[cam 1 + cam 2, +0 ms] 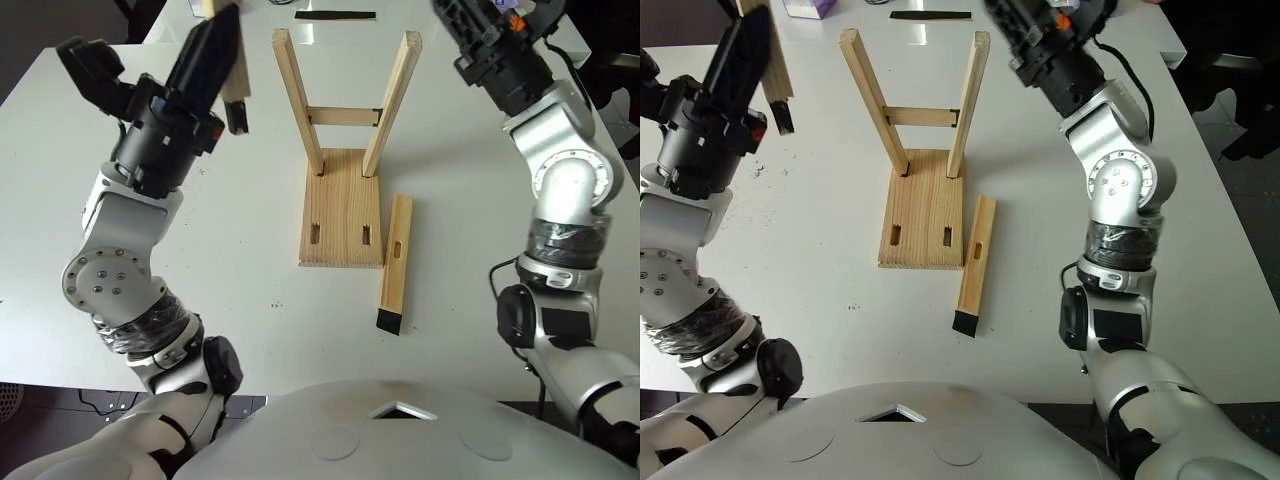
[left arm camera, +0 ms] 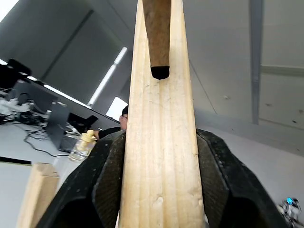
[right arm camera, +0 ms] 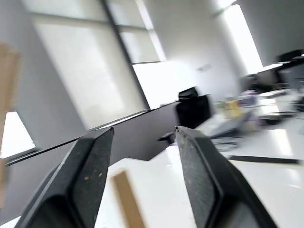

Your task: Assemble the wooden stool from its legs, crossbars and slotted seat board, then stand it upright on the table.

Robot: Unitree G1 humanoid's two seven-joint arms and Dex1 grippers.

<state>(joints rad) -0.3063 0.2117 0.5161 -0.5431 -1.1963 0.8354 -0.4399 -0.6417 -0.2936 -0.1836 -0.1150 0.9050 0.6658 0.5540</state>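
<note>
Bright, even light glares on the white table (image 1: pixel 240 200), shadows soft; right wrist view blurred, windows (image 3: pixel 95 71) blown out.

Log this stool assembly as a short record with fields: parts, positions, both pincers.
Seat board: flat on the table, two near slots empty
Fitted legs: two, standing at its far end, joined by one crossbar
Loose leg: lying on the table right of the board, black cap toward the robot
Left pincer: raised, shut on a fourth leg
Right pincer: raised at far right, open, empty
Stage: two legs left to fit
</note>
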